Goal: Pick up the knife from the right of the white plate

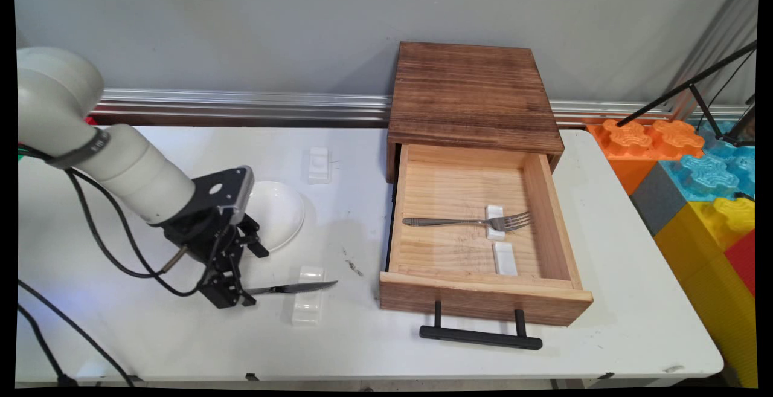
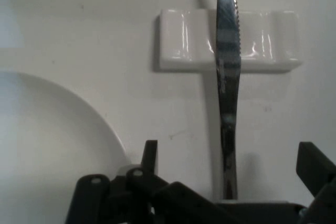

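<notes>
White arm (image 1: 115,161) from left, bent down, wrist low, claw (image 1: 232,294) near tabletop, fingers spread.

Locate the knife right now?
Main view, table's left-front: the knife lies across a white rest, its handle end at the gripper, below the white plate and left of the open drawer.

The white table (image 1: 362,336) bears a plate (image 1: 279,213), cutlery rests (image 1: 307,294) and a wooden drawer box (image 1: 474,98).

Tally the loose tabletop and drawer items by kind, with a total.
Cutlery rests: 4 ()
Knife: 1
Fork: 1
Plate: 1
Total: 7
</notes>
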`<state>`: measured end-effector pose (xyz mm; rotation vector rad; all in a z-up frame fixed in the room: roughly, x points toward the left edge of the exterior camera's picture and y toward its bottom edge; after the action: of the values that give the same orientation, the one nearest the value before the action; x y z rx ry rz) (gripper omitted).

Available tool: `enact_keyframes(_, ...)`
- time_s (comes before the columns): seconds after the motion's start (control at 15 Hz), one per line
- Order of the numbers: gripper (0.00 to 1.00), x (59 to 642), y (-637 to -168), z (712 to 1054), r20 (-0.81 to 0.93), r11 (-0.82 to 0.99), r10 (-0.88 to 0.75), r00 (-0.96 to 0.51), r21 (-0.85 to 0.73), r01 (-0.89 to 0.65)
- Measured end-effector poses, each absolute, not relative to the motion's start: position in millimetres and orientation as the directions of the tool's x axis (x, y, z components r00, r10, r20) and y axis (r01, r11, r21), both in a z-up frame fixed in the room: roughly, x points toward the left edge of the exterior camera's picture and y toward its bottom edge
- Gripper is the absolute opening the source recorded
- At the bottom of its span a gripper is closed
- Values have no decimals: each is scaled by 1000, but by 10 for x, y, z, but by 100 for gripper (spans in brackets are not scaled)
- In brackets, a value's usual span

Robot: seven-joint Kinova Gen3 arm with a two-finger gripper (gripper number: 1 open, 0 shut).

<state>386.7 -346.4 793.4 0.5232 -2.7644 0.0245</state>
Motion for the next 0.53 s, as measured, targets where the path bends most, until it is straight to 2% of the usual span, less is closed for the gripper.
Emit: enact_keyframes(0.53,100,3707,-3490,7776,313,934,-347,-884,30,-356)
